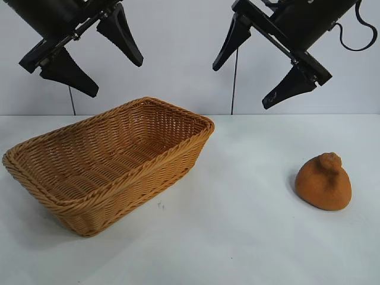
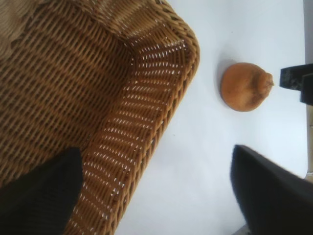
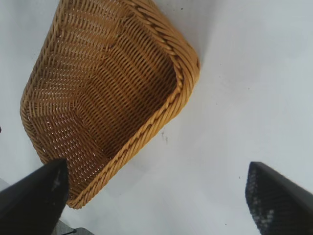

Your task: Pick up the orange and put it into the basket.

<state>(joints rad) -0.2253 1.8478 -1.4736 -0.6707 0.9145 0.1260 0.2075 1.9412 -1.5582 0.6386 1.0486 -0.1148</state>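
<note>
The orange (image 1: 324,183), a brownish-orange lump with a knob on top, rests on the white table at the right; the left wrist view also shows the orange (image 2: 245,86). The woven wicker basket (image 1: 178,155) stands at the left, with nothing in it, and appears as the basket (image 2: 171,83) and the basket (image 3: 166,105) in the wrist views. My left gripper (image 1: 116,76) hangs open high above the basket's back. High over the table's middle-right, my right gripper (image 1: 242,84) is open and holds nothing, well above and behind the orange.
The white tabletop (image 1: 237,225) stretches between basket and orange. A pale wall stands behind, with two thin cables (image 1: 234,89) hanging down it.
</note>
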